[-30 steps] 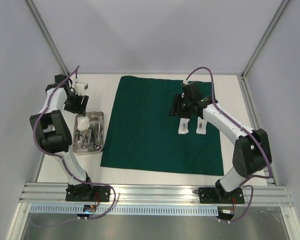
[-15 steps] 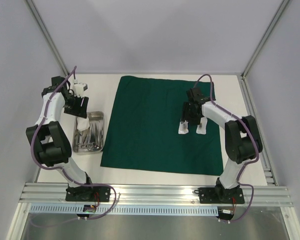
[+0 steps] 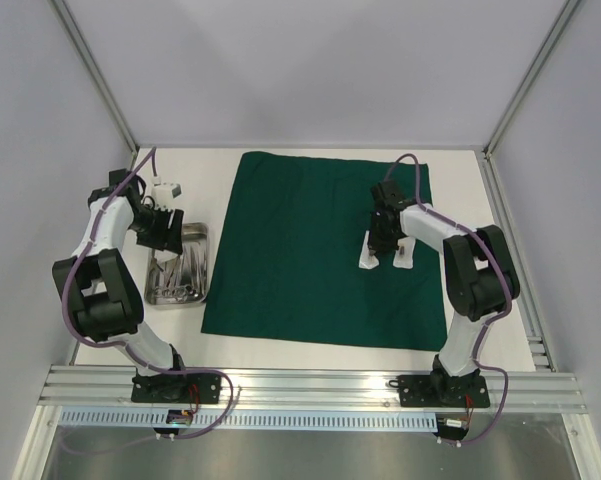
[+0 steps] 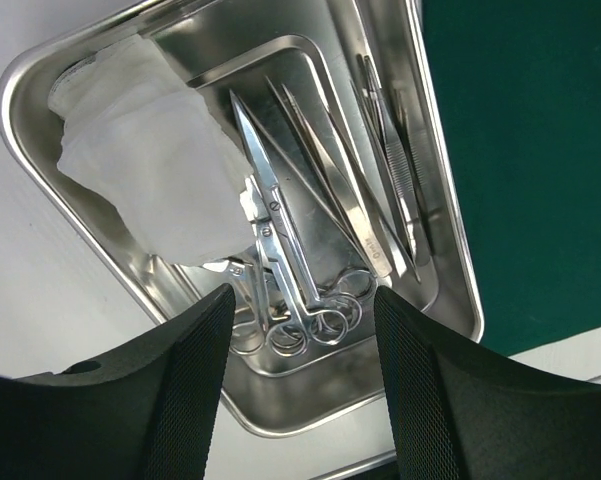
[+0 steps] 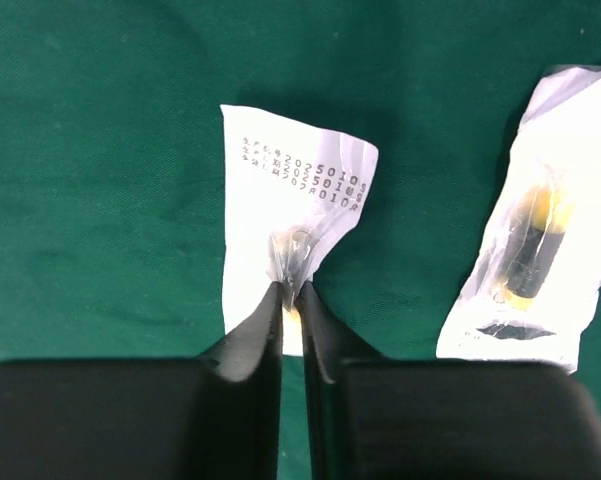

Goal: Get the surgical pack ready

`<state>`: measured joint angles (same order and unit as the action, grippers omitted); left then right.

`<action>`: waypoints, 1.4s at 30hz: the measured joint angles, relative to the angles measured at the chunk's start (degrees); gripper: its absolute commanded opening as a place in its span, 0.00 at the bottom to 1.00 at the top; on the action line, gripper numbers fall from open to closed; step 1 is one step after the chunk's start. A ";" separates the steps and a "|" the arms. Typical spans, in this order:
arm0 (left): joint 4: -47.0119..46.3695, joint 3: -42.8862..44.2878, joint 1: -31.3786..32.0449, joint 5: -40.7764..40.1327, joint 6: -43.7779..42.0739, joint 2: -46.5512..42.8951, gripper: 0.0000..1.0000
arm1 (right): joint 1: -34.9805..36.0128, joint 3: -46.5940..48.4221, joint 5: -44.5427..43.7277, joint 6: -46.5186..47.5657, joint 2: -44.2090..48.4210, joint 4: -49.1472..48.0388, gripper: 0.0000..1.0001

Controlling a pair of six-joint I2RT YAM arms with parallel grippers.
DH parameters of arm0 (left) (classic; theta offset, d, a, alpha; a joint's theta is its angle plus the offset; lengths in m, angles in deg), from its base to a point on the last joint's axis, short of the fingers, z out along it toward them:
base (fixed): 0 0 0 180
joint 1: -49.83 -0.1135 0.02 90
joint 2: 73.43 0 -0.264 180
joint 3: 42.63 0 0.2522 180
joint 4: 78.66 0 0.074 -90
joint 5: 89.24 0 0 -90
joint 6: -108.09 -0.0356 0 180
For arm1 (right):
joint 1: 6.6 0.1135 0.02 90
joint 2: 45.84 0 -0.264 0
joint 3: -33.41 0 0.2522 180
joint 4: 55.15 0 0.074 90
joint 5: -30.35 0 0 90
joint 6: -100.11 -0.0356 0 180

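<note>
Right pincer (image 5: 291,290) | clamped on white packet (image 5: 298,190) | left pincer (image 4: 300,298) spread above tray (image 4: 310,400)

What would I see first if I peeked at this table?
Probably the big dark green cloth spread across the middle of the table. On its right side the right gripper pinches a white packet, with a second packet beside it. At the left, the open left gripper hangs above a shiny steel tray holding scissors and white gauze.
</note>
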<state>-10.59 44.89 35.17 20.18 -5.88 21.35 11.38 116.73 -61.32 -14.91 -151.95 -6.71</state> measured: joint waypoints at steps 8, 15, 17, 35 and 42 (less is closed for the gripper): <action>2.01 -0.33 0.00 4.02 0.24 -2.89 0.65 | 0.02 -0.39 0.72 0.20 1.09 -0.57 0.01; 6.91 0.09 0.13 10.49 0.02 -4.87 0.64 | 3.61 -2.67 0.46 -0.66 9.42 -2.75 0.01; 8.59 0.83 0.57 12.63 -0.04 -5.60 0.65 | 6.36 -2.75 0.52 -1.22 12.35 -4.87 0.00; 7.48 0.42 16.35 27.41 2.21 -11.87 0.74 | 32.26 6.95 6.23 -11.93 8.50 -25.29 0.00; 2.95 -0.66 19.98 28.13 4.85 -10.10 0.69 | 33.14 7.67 8.24 -14.23 5.73 -26.84 0.01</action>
<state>-7.64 44.23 55.15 48.31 -1.03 11.25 44.51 124.40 -53.08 -29.13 -146.22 -33.55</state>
